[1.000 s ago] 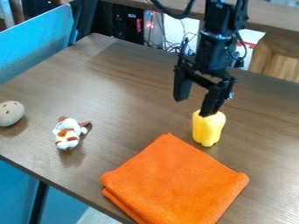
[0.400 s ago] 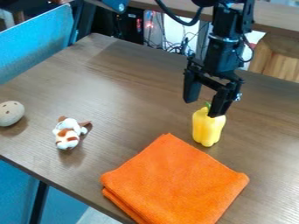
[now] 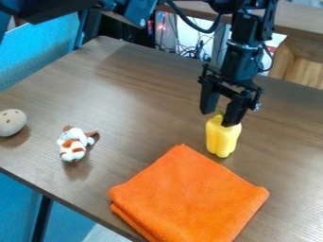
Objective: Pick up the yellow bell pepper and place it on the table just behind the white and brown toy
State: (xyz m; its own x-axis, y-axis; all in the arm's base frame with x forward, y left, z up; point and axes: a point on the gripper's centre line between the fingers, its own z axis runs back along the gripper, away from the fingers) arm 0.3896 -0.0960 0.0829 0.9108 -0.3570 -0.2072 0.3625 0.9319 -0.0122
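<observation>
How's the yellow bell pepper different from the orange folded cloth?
The glossy yellow bell pepper is plump and lobed; the orange folded cloth is flat and matte. The pepper has a green stem, while the cloth has straight edges and stacked layers. The pepper covers less table than the cloth. Both are on the brown table.

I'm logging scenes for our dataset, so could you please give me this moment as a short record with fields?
gripper: black, fingers apart at the top of the pepper
held: nothing visibly gripped
nearest thing: yellow bell pepper, upright, green stem on top
contact: cannot be told
cloth: orange cloth, folded, flat, in front of the pepper
toy: white plush toy with orange-brown patches, left of the cloth
ball: beige, dark-spotted ball, at the left picture edge
surface: brown wood-grain table
</observation>
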